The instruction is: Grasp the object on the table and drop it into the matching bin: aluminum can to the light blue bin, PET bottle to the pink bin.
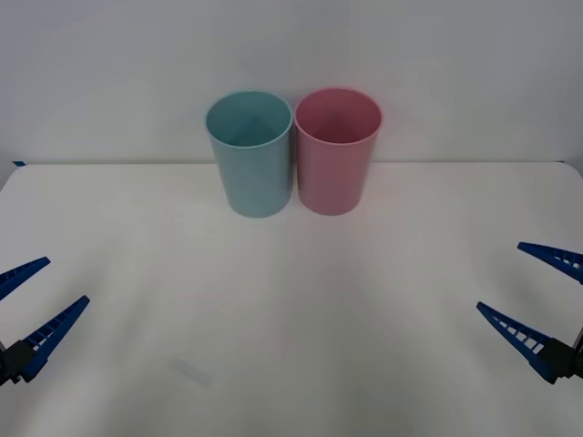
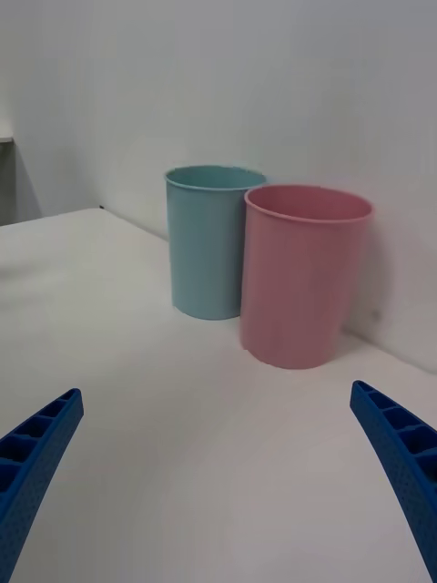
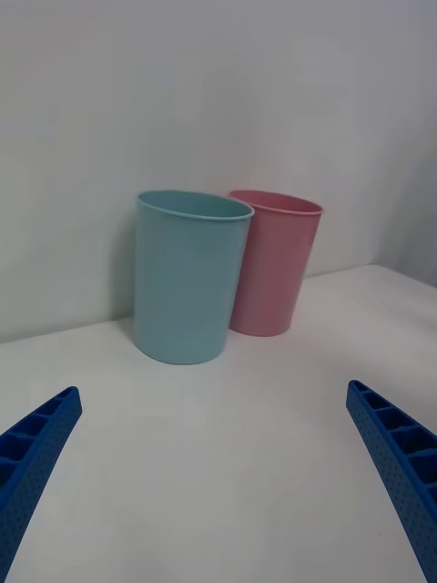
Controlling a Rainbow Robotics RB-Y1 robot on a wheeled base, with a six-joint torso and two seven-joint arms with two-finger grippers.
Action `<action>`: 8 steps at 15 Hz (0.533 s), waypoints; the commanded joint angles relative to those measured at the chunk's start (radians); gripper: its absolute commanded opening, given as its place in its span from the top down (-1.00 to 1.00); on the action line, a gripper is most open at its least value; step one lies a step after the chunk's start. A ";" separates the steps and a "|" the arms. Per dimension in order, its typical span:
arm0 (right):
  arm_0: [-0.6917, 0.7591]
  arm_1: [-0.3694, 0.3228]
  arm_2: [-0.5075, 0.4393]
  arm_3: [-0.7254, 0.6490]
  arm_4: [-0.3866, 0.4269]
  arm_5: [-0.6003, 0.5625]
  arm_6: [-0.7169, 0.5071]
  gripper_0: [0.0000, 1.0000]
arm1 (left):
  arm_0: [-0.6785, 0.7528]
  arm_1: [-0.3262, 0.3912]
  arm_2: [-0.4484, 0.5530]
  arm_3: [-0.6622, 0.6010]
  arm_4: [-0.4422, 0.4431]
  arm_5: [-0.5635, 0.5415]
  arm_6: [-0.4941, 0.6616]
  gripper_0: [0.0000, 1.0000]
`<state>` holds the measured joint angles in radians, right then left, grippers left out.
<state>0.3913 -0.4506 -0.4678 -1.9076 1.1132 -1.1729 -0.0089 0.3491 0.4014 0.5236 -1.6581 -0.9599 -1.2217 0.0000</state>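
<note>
Bins stand upright and just beside each other at 12 o'clock on the white worktop (image 1: 291, 300): light blue bin (image 1: 252, 155) left, pink bin (image 1: 335, 152) right. Left tool (image 1: 27, 305) at 8 o'clock and right tool (image 1: 537, 296) at 4 o'clock hover wide open, holding nothing.

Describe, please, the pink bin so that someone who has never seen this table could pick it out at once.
Start from the wide white table and look to its far edge by the wall, where two tall tapered cups stand side by side. The pink bin is the one on the robot's right. Its neighbour, the light blue bin, has the same shape, so colour alone tells them apart.
</note>
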 commanded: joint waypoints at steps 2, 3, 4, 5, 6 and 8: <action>0.069 0.041 -0.045 0.001 -0.019 -0.014 0.015 -1.00 | 0.000 0.000 0.000 0.000 0.000 0.000 0.000 -1.00; 0.086 0.041 -0.046 0.001 -0.035 -0.014 0.017 -1.00 | 0.000 0.000 0.000 0.000 0.000 0.000 0.000 -1.00; 0.100 0.040 -0.048 -0.001 -0.044 -0.014 0.017 -1.00 | 0.000 0.000 0.000 0.000 0.000 0.000 0.000 -1.00; 0.113 0.041 -0.048 -0.001 -0.052 -0.016 0.017 -1.00 | 0.000 0.000 0.000 0.000 0.000 0.000 0.000 -1.00; 0.118 0.041 -0.046 -0.001 -0.052 -0.016 0.017 -1.00 | 0.000 0.000 0.000 0.000 0.000 0.000 0.000 -1.00; 0.118 0.041 -0.046 -0.001 -0.052 -0.016 0.017 -1.00 | 0.000 0.000 0.000 0.000 0.000 0.000 0.000 -1.00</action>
<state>0.5091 -0.4096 -0.5142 -1.9083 1.0615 -1.1889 0.0076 0.3491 0.4014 0.5236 -1.6581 -0.9599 -1.2217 0.0000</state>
